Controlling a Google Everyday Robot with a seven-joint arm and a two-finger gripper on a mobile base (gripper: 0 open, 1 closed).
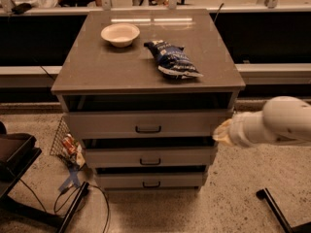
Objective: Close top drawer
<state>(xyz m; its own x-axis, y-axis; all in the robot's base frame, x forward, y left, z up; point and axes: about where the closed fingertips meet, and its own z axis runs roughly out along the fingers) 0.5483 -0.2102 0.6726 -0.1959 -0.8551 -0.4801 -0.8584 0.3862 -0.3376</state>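
The top drawer [146, 124] sits just under the bench [97, 67] top. It is partly pulled out, its flat grey front standing nearer than the frame, with a dark gap above it. What lies inside the drawer cannot be made out. A small black bar handle [148, 129] sits at the middle of its front. Below it are the middle drawer [148, 157] and the bottom drawer [150, 180], each with a like handle and a dark slit above its front. The end effector [222, 132], a pale yellowish tip on the white robot arm [277, 125], reaches in from the right and is at the right end of the top drawer's front, touching it or just beside it. Whether it is released or clenched cannot be told, and it grasps nothing visible. On the brown bench top a cream bowl [120, 34] stands far left of centre, and a blue-and-white snack bag [172, 59] lies to its right, apart from it. On the left, a wire basket [60, 140] leaning against the bench holds colourful wrappers. Near it, blue tape [72, 178] and black cables [73, 200] lie on the speckled floor [233, 193]. A black stand [14, 152] is at the near left and a black leg [274, 208] at the near right.
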